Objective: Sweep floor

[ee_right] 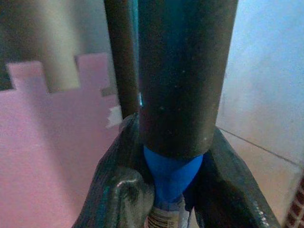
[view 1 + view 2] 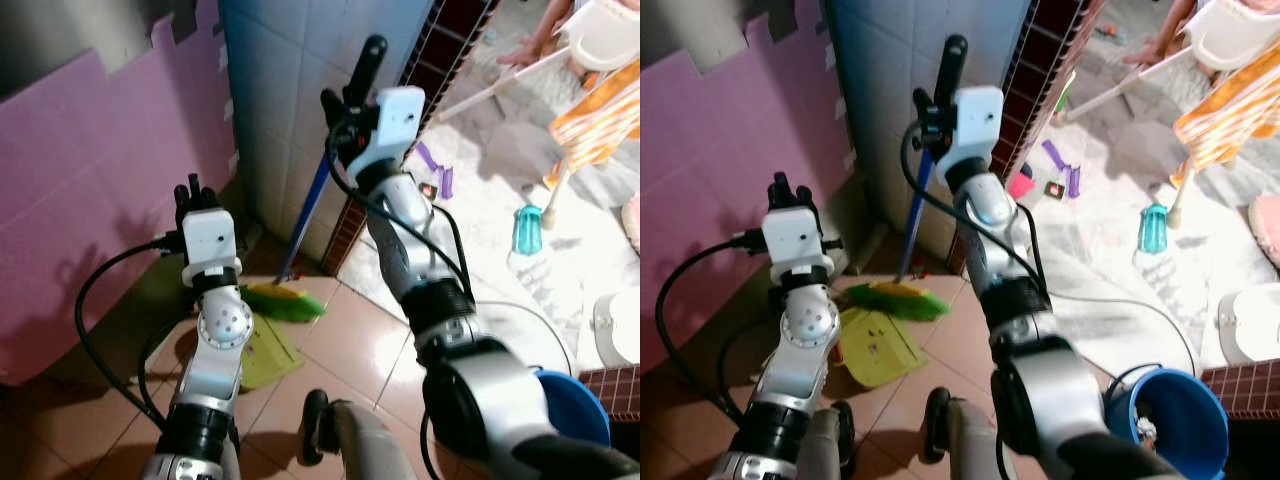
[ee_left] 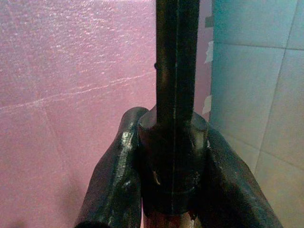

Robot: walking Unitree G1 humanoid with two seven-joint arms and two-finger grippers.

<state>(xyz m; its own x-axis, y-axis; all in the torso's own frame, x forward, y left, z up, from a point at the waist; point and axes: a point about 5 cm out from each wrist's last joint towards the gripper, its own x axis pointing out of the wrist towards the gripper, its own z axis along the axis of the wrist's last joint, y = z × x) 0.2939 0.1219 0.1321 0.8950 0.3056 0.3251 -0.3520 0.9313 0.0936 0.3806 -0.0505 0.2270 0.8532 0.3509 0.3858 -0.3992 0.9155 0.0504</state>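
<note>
Between the right pincer's [image 2: 345, 100] clamped fingers stands the broom [image 2: 305, 215]; left pincer [image 2: 195, 190] grips the dustpan [image 2: 262, 355] handle.

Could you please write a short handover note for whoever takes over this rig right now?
Right gripper: raised, shut on the broom handle at its black grip; the blue shaft runs down to the green bristles on the floor tiles by the tiled wall.
Left gripper: shut on the dustpan handle; the yellow-green dustpan lies on the tiles right beside the bristles.
Nearby: blue bucket at lower right, toys and a teal bottle on the pale floor beyond.
Done: both tools in hand. Left: the sweeping; no gathered dirt can be made out.
</note>
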